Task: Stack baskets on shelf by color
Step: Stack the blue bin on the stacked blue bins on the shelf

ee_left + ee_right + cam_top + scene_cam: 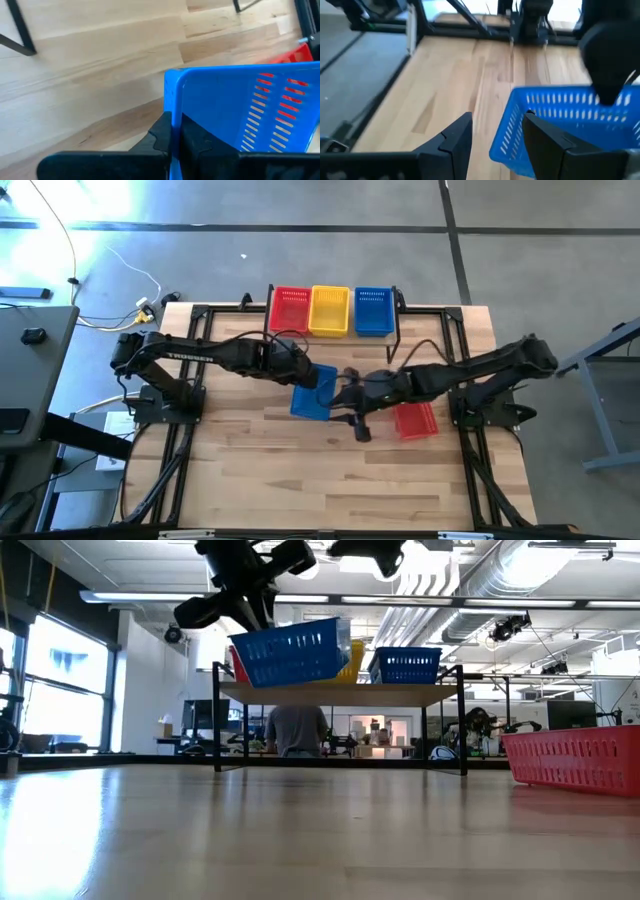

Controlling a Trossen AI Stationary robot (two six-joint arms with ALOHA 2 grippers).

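Tabletop of light wood planks is seen bare across the near half. Toward the middle, a blue basket is held clear of the surface by the left gripper, whose fingers are closed tight on one wall of the basket, one inside and one outside; in the low view this basket hangs tilted in the air. Just beside it, the right gripper is stationed with its fingers partly open, one of them outside the basket's end wall and the other at or just inside its rim; nothing is gripped by it. A red basket is set on the tabletop to the right of the lifted one, partly under the right arm, and it is visible at the right edge of the low view. At the far edge stands the shelf, a light-wood board on thin black legs. On it, a red basket, a yellow basket and a blue basket are lined up side by side, left to right. Beyond the table, a person is seen from behind in the room.
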